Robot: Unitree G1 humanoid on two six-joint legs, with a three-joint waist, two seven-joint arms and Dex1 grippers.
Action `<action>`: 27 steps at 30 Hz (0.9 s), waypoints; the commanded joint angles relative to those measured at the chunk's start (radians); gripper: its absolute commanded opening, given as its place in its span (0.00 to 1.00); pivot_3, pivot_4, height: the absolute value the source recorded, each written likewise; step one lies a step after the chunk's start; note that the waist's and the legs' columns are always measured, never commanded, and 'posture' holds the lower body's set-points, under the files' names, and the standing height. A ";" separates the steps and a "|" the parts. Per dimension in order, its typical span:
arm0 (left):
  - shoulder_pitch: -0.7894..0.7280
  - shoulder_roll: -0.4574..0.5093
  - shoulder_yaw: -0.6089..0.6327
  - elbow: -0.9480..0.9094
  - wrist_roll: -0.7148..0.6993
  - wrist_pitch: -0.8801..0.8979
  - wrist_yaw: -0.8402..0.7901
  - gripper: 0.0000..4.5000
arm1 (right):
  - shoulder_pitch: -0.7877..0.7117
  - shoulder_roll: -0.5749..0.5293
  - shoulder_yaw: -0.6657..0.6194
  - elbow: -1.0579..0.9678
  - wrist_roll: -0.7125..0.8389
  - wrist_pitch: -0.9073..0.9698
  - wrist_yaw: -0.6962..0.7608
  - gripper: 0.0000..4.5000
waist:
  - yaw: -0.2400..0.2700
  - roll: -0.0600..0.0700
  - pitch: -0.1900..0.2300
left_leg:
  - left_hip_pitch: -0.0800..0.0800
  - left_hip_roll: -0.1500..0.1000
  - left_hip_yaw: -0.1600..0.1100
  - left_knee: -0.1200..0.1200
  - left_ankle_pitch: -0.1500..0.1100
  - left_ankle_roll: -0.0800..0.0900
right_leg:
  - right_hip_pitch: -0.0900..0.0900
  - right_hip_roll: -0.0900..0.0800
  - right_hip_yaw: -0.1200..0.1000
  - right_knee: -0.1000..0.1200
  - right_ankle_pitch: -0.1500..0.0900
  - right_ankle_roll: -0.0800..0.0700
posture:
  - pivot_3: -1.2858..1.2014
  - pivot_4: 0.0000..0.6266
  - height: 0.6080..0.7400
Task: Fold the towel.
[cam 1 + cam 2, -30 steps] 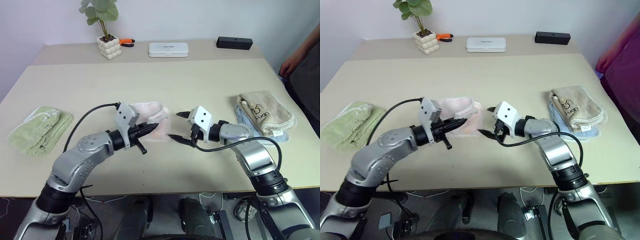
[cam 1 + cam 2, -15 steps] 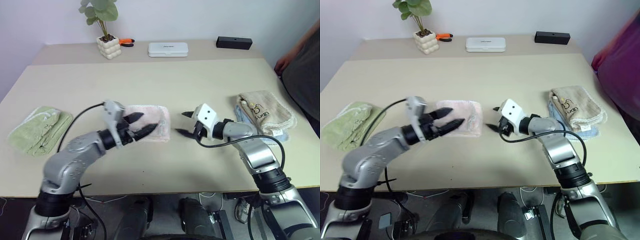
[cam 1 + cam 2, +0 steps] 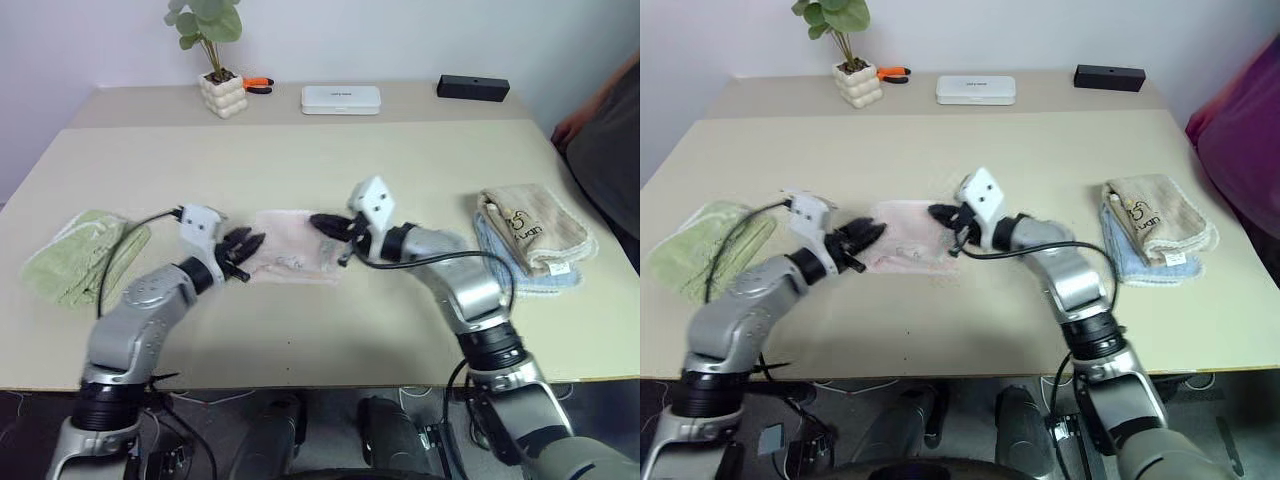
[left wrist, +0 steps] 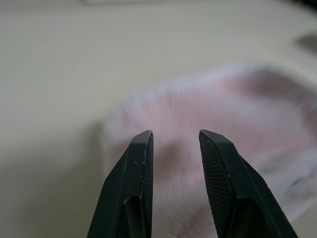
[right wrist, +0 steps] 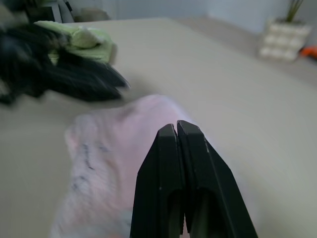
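A: What had changed since a second earlier?

B: Both arms had swung toward the robot's left. The right claw [image 3: 328, 224], wide before, had shut over the towel's [image 3: 290, 262] right edge; whether it pinched cloth I couldn't tell. The left claw [image 3: 243, 246] stood narrowly parted at the left edge, holding nothing.

A: And around it?

B: The towel lay mid-surface [image 3: 330, 160], the green towel [image 3: 75, 257] and beige towel [image 3: 530, 226] well apart. Nothing blocked it.
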 commanded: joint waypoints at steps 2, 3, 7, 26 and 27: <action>0.039 -0.001 -0.062 0.007 0.098 -0.060 -0.023 0.33 | 0.016 -0.012 0.039 0.064 -0.092 0.013 -0.067 0.01 | -0.001 0.000 0.000 | 0.000 0.000 0.000 0.000 0.000 0.000 | 0.000 0.000 0.000 0.000 0.000 0.000 | 0.52 0.24 1.00; 0.048 -0.012 -0.048 0.001 0.093 -0.069 -0.020 0.33 | 0.022 -0.014 0.032 0.057 -0.092 0.006 -0.070 0.01 | -0.001 0.000 0.000 | 0.000 0.000 0.000 -0.001 0.000 0.000 | -0.001 0.000 0.000 0.000 0.000 0.000 | 0.52 0.24 1.00; 0.067 -0.103 0.134 -0.070 -0.064 -0.079 0.011 0.33 | 0.021 -0.037 -0.038 -0.005 -0.041 -0.020 -0.037 0.13 | -0.002 0.000 0.000 | 0.000 0.000 0.000 0.000 0.000 0.000 | -0.001 0.000 0.000 0.001 0.000 0.000 | 0.52 0.24 1.00; -0.006 -0.255 0.362 0.065 -0.555 0.408 0.231 1.00 | 0.093 -0.197 0.009 -0.312 0.079 -0.025 0.224 0.99 | 0.001 -0.001 0.000 | 0.000 0.000 -0.002 0.001 0.000 0.000 | 0.001 0.000 -0.002 0.000 0.000 0.001 | 0.52 0.24 1.00; -0.016 -0.265 0.352 0.074 -0.556 0.413 0.231 1.00 | 0.096 -0.197 0.011 -0.315 0.076 -0.024 0.221 0.99 | 0.001 -0.001 0.000 | 0.000 0.000 -0.002 0.001 0.000 0.000 | 0.001 0.000 -0.002 0.000 0.000 0.001 | 0.52 0.24 1.00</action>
